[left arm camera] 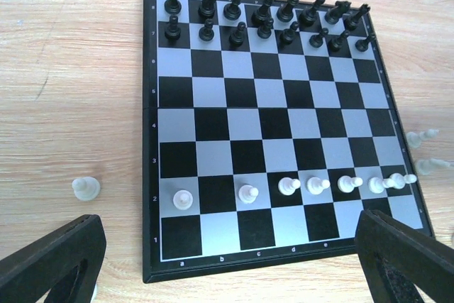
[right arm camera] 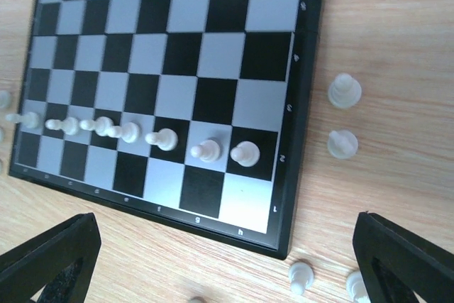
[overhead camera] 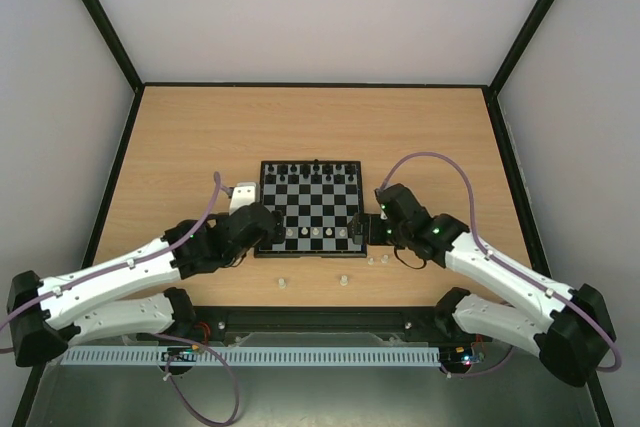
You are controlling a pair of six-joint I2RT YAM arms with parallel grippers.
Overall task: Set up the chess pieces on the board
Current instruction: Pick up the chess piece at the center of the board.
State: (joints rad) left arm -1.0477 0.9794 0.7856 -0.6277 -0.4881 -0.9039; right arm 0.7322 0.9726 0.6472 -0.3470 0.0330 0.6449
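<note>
The board (overhead camera: 312, 209) lies mid-table, and its checks fill the left wrist view (left arm camera: 269, 122) and the right wrist view (right arm camera: 177, 47). Black chess pieces (left arm camera: 266, 15) fill its two far rows. White pawns (left arm camera: 316, 185) stand along the second near row, with the b square bare. My left gripper (overhead camera: 266, 233) hovers open over the board's near left corner (left arm camera: 227, 274), with nothing between its fingers. Over the near right corner, my right gripper (overhead camera: 360, 231) also stands open (right arm camera: 227, 267) and holds nothing.
Loose whitish pieces lie on the wood: two left of the board (left arm camera: 86, 188), two to its right (right arm camera: 345, 91) (right arm camera: 342, 144), two by the near right corner (right arm camera: 301, 276), and two in front (overhead camera: 281, 281) (overhead camera: 344, 278). Black frame rails border the table.
</note>
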